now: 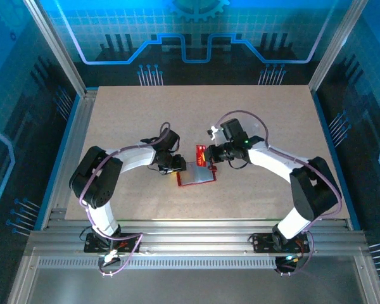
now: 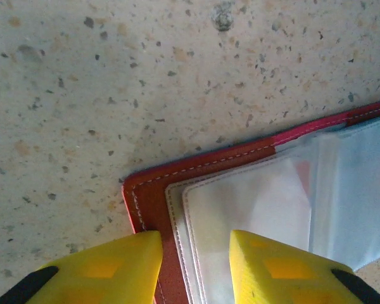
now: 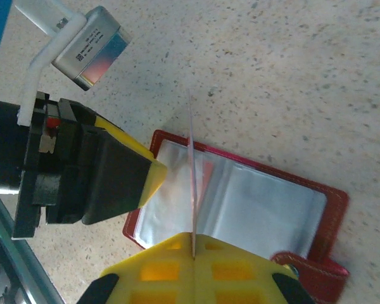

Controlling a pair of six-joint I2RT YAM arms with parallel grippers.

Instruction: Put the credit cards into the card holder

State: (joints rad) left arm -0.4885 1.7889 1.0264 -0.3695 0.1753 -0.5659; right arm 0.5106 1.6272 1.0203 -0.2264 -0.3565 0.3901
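The red card holder (image 1: 196, 175) lies open on the table, its clear pockets (image 3: 253, 206) facing up and its clasp tab (image 3: 310, 273) at the right. My right gripper (image 3: 194, 252) is shut on a thin red credit card (image 1: 201, 155). The card shows edge-on (image 3: 192, 166), standing upright over the holder's far edge. My left gripper (image 2: 193, 266) is open, low over the holder's corner (image 2: 145, 196), one finger (image 2: 107, 269) by the red border and the other on the clear pockets. That left finger (image 3: 123, 174) sits just left of the card.
The speckled tabletop (image 1: 145, 120) stretches away on all sides, framed by aluminium rails (image 1: 177, 231) at the near edge. Both arms meet at the centre, close together over the holder.
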